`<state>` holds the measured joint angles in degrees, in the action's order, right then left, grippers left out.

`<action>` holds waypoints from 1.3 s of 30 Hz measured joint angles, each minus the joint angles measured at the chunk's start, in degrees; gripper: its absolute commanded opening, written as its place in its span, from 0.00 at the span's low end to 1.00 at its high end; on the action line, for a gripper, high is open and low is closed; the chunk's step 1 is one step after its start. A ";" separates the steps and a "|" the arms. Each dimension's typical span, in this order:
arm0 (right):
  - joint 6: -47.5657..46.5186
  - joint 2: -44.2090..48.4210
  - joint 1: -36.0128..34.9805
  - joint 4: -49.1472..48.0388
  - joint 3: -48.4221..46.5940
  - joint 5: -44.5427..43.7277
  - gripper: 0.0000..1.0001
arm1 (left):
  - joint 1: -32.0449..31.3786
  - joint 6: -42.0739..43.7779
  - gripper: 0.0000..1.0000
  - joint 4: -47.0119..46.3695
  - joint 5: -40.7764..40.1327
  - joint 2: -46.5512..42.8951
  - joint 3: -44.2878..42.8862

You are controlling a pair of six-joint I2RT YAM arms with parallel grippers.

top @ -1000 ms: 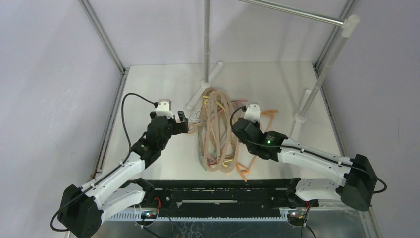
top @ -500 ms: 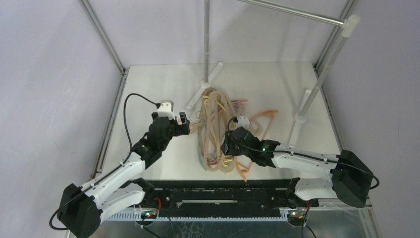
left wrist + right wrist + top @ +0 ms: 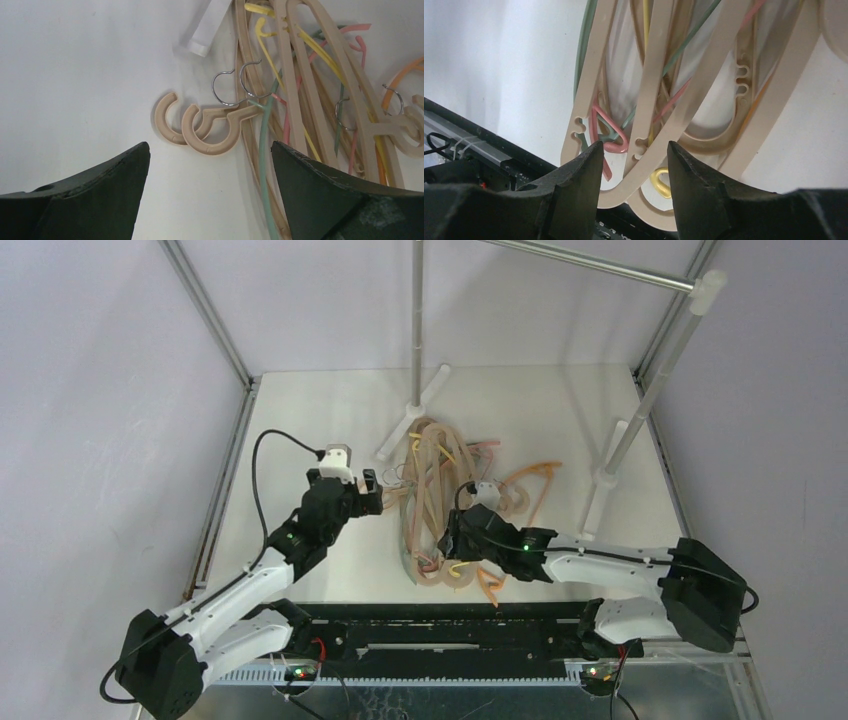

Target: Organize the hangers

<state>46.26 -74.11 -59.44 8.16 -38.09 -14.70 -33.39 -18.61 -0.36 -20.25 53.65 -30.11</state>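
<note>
The hangers (image 3: 432, 502) lie in a tangled pile at mid-table: thick beige ones with thin yellow, pink, pale-green and orange ones among them. My left gripper (image 3: 368, 490) is open and empty just left of the pile. In the left wrist view (image 3: 210, 146) it hovers near two beige hooks (image 3: 205, 132) and a pale-green hanger (image 3: 267, 165). My right gripper (image 3: 455, 540) is low over the pile's near end. In its wrist view (image 3: 634, 146) the jaws are open and straddle a beige hanger arm (image 3: 649, 165), with a pink loop (image 3: 611, 137) and a yellow loop (image 3: 661, 182) beside it.
The silver rail stand's centre pole (image 3: 416, 320) and white foot (image 3: 408, 428) are just behind the pile. Its right post (image 3: 640, 410) stands at the right, and the top rail (image 3: 590, 268) runs overhead. An orange hanger (image 3: 537, 480) juts right. The black base bar (image 3: 450, 635) borders the near edge.
My right gripper has moved left and toward the near edge, dropping onto the pile's near end. The left arm has barely moved.
</note>
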 measured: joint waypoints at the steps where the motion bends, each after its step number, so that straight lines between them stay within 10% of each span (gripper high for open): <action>1: 0.35 0.85 -0.20 0.35 0.17 -0.46 0.58 | 0.00 0.00 0.96 0.07 -0.02 0.02 0.17; 21: 5.16 -4.07 1.62 -5.49 4.61 -1.66 0.54 | 0.00 0.02 0.96 0.52 -0.04 1.97 0.37; 24: 5.29 -5.44 2.38 -7.39 4.61 -1.60 0.45 | -0.02 0.00 0.96 0.55 -0.04 2.67 0.37; 28: 5.40 -7.13 2.86 -8.70 4.61 -1.33 0.00 | -0.04 0.00 0.96 0.55 -0.04 2.91 0.37; 39: 6.29 -2.34 -0.22 -3.76 4.61 -8.37 0.00 | -0.04 0.00 0.96 0.55 -0.04 2.93 0.37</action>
<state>52.56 -76.44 -59.66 4.40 -33.47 -23.07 -33.43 -18.61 0.19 -20.29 56.58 -29.74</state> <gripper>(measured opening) 0.038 0.955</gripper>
